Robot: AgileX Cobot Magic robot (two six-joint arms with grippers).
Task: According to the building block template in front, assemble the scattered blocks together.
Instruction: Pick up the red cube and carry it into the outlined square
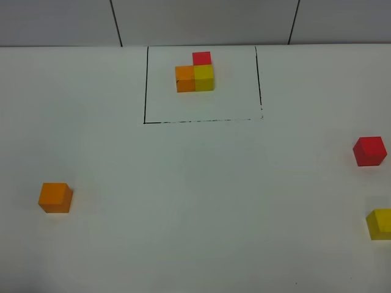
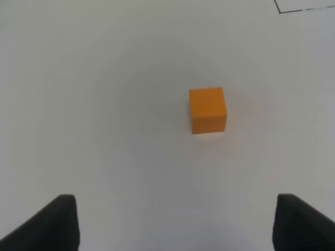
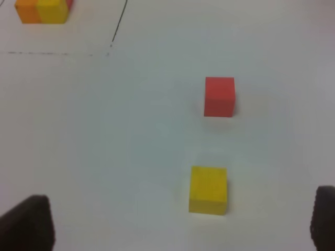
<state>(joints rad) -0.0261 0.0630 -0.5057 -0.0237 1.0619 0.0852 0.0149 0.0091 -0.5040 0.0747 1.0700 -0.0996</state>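
Note:
The building block template (image 1: 195, 73) is an L of red, orange and yellow cubes inside a thin black outline at the back of the white table; its orange and yellow cubes (image 3: 42, 11) also show in the right wrist view. The scattered blocks lie apart: an orange cube (image 1: 55, 197) at the left, a red cube (image 1: 369, 151) and a yellow cube (image 1: 380, 223) at the right edge. My left gripper (image 2: 175, 225) hangs open, short of the orange cube (image 2: 208, 110). My right gripper (image 3: 180, 225) is open, with the yellow cube (image 3: 208, 190) just ahead and the red cube (image 3: 219, 96) beyond.
The black outline (image 1: 145, 85) frames the template at the back centre. A wall with dark seams (image 1: 116, 24) rises behind the table. Neither arm shows in the exterior high view.

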